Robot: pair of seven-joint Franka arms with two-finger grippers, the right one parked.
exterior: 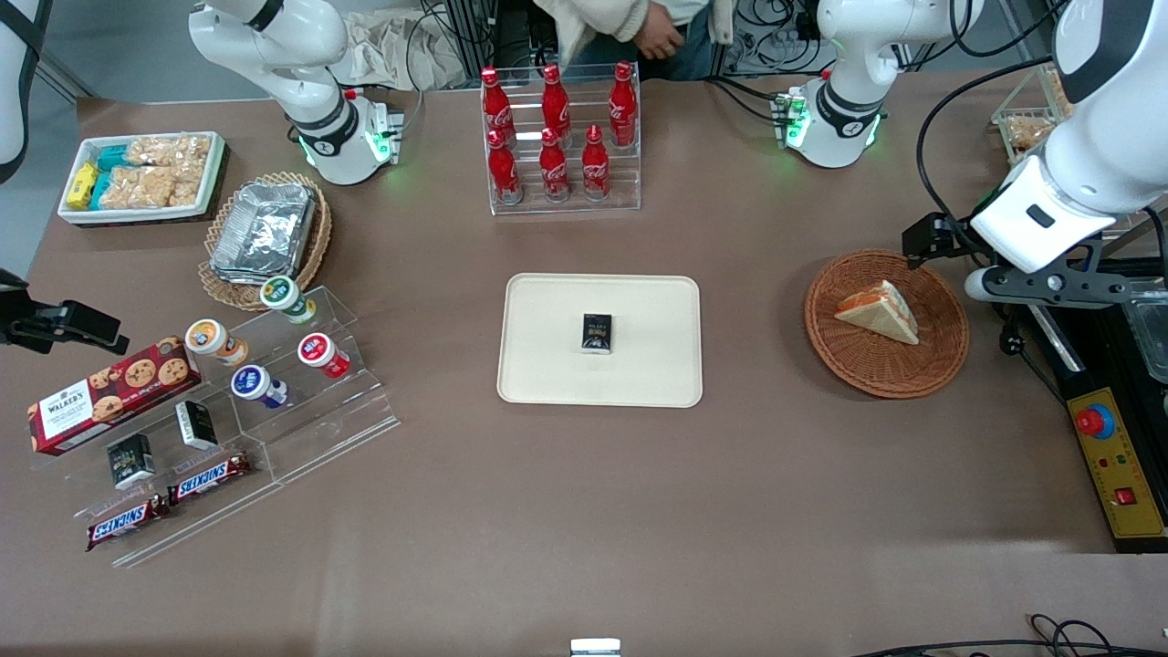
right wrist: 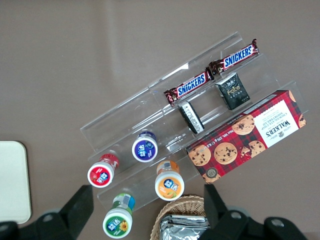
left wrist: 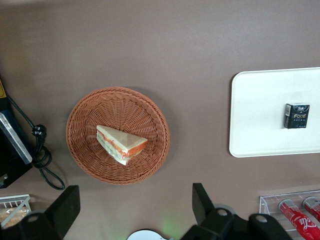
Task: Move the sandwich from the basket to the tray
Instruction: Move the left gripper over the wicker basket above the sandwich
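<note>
Fingers [left wrist: 67, 207]: two dark pads spread wide apart, nothing held between them.
Gripper [left wrist: 135, 210]: open, raised well above the table, clear of the basket, touching nothing; in the front view [exterior: 981, 274] at the working arm's end of the table, just beside the basket rim.
Sandwich [exterior: 879, 312]: triangular wedge of pale bread, lying flat inside the basket, orange-red and green filling showing at the cut edge; seen also from the wrist [left wrist: 120, 144], near the basket's middle.
Basket [exterior: 940, 365]: round, reddish-brown wicker, resting on the table toward the working arm's end, well apart from the tray; wrist view [left wrist: 85, 120] shows it whole.
Tray [exterior: 547, 365]: flat, cream, rectangular with rounded corners, at mid-table; part of it visible from the wrist [left wrist: 255, 115].
Small black box [exterior: 598, 332]: resting on the tray, near its centre; also from the wrist [left wrist: 296, 116].
Cola bottles [exterior: 555, 137]: red, upright in a clear stepped rack, farther from the front camera than the tray.
Table [exterior: 748, 493]: brown surface, bearing all items above.
</note>
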